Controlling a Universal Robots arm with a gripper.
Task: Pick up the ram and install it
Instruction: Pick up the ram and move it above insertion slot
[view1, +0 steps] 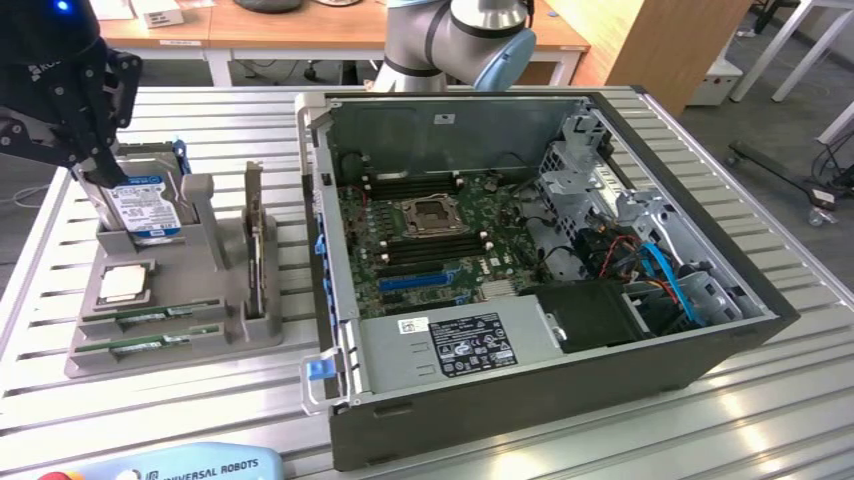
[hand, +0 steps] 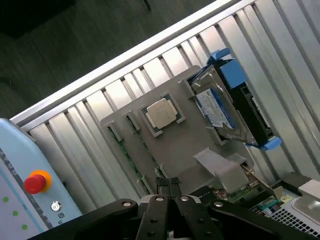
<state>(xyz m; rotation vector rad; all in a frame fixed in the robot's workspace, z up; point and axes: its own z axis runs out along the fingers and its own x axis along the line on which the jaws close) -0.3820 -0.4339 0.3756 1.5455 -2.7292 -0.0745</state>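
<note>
- Gripper is hovering above the grey tray, jaws pressed together
- Two ram sticks are lying in the tray's slots, apart from the gripper

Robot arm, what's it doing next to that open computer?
The robot arm's gripper is shut and holds nothing that I can see. It hovers above a gray tray of computer parts. The ram lies in its slot in that tray, not yet picked up. The open computer case sits beside the tray, on the exterior view's right.
</note>
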